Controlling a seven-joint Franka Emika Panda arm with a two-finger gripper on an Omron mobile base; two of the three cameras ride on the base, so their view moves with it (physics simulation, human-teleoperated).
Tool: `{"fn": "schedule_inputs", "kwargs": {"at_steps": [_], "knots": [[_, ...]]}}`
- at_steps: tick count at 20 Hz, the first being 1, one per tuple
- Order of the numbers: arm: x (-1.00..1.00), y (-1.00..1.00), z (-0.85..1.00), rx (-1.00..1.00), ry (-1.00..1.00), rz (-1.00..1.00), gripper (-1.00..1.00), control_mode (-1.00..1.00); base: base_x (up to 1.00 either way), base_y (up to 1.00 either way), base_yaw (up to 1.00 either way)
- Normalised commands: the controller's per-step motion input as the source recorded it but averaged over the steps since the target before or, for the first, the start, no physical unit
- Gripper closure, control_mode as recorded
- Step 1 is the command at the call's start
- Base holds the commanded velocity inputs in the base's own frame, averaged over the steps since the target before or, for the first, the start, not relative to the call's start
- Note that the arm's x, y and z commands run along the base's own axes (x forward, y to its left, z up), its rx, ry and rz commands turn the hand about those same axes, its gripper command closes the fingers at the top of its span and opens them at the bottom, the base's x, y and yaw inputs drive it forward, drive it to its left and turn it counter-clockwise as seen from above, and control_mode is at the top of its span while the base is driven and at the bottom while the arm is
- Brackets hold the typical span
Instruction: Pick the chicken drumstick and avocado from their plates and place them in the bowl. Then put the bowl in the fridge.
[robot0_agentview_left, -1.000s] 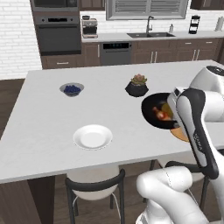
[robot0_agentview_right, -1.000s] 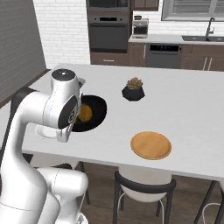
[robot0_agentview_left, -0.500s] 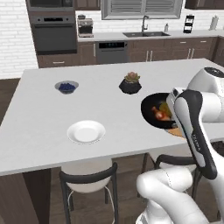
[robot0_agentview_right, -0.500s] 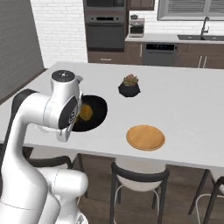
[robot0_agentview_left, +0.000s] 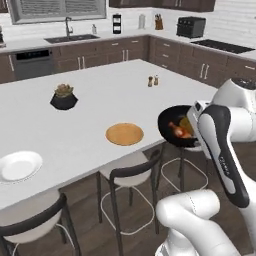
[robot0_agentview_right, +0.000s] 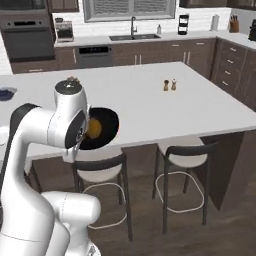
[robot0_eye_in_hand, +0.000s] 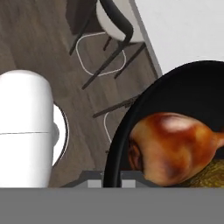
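Base turned since earlier frame.
Left base view: bowl (robot0_agentview_left: 176, 131) off tabletop (robot0_agentview_left: 90, 120) edge, drumstick (robot0_agentview_left: 176, 131) inside; wood plate (robot0_agentview_left: 124, 134), white plate (robot0_agentview_left: 19, 165) bare.
Right base view: avocado (robot0_agentview_right: 94, 128) in bowl.
Hand view: fingers (robot0_eye_in_hand: 108, 176) clamped on bowl rim.

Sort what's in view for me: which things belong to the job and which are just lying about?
Job:
black bowl, held off the counter
chicken drumstick in it
avocado in it
white plate
wooden plate

Lying about:
plant pot
salt and pepper shakers
stools
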Motion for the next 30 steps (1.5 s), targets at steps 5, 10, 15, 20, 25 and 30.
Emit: {"fn": "schedule_inputs", "kwargs": {"at_steps": [5,10,15,20,25,30], "knots": [[0.0,0.0,0.0,0.0,0.0,0.0,1.0,1.0,0.01,-0.99,-0.53],[0.0,0.0,0.0,0.0,0.0,0.0,1.0,1.0,0.15,-1.0,-0.41],[0.0,0.0,0.0,0.0,0.0,0.0,1.0,1.0,0.29,-0.91,-0.57],[0.0,0.0,0.0,0.0,0.0,0.0,1.0,1.0,0.32,-0.32,-0.72],[0.0,0.0,0.0,0.0,0.0,0.0,1.0,1.0,0.55,0.0,-0.68],[0.0,0.0,0.0,0.0,0.0,0.0,1.0,1.0,0.98,0.01,-0.4]]}}
